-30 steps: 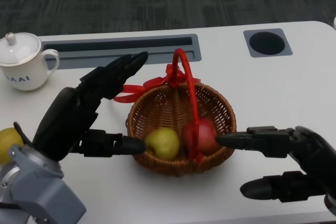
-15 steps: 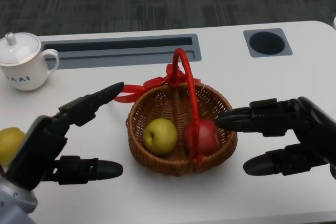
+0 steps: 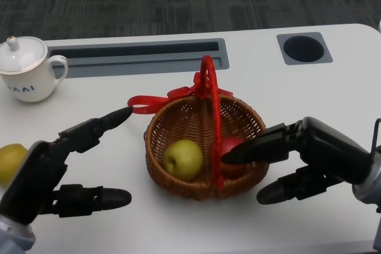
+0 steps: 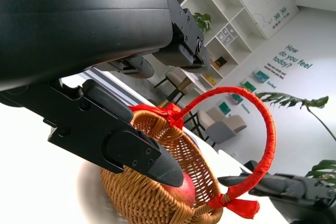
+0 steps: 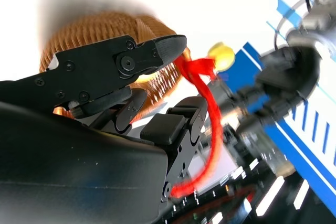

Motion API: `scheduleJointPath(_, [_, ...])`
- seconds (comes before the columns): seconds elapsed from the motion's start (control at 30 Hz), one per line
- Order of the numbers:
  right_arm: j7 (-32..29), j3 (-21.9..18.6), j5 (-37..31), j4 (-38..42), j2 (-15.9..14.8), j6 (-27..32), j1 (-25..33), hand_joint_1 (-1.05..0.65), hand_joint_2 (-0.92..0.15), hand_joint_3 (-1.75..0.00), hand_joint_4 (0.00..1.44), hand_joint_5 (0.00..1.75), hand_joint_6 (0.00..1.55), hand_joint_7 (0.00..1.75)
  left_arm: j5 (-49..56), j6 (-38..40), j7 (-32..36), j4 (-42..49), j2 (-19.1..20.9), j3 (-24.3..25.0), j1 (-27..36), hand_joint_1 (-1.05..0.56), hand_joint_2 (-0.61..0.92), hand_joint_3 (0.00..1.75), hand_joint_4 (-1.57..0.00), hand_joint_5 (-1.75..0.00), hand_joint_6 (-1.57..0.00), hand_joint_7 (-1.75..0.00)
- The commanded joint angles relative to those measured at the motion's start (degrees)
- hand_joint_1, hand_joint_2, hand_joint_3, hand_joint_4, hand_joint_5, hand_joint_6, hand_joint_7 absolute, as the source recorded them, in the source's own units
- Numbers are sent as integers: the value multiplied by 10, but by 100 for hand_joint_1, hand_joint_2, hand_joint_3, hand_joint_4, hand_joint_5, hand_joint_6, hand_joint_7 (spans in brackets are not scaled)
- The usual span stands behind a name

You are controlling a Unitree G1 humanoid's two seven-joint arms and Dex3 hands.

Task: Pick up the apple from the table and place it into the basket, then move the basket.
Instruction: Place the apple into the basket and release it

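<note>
The wicker basket [image 3: 178, 120] with its upright red handle [image 3: 209, 99] stands mid-table. Inside lie a yellow-green apple [image 3: 183, 159] and a red apple [image 3: 237, 157], the red one partly hidden by a finger. My left hand [image 3: 56, 168] hovers left of the basket, fingers spread, holding nothing. My right hand [image 3: 309, 156] straddles the basket's right rim: the upper fingers reach in over the red apple, the thumb stays outside and lower. It grips nothing. The left wrist view shows the basket [image 4: 152, 187], the handle [image 4: 265, 129] and the red apple [image 4: 185, 188].
A second yellow fruit [image 3: 9, 162] lies at the left edge beside my left arm. A white lidded cup [image 3: 25, 69] stands at the back left. A long grey slot [image 3: 137, 52] and a round hole [image 3: 303, 49] are set in the table's far side.
My left hand has drawn back from the basket toward the lower left, leaving the yellow-green apple inside. My right hand has dropped, its fingers now reaching over the rim.
</note>
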Motion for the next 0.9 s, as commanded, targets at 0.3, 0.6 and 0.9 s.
scheduleJointPath(0.3, [-23,41,-84,37,-7,27,-36,-56,-92,-1,82,0,76,0,0,6,-5,-3,-1,11,0,-65,78,0,-51,-1,-49,-1])
scheduleJointPath(0.6, [-87,91,-178,108,-2,38,-49,-56,-91,-1,87,2,78,1,-8,4,-9,-7,-5,10,1,-66,79,0,-52,-1,-49,-1])
scheduleJointPath(0.9, [-151,149,-231,195,13,89,-96,-55,-91,0,89,1,78,0,3,11,-3,-18,-13,15,7,-68,81,1,-53,-1,-50,-1])
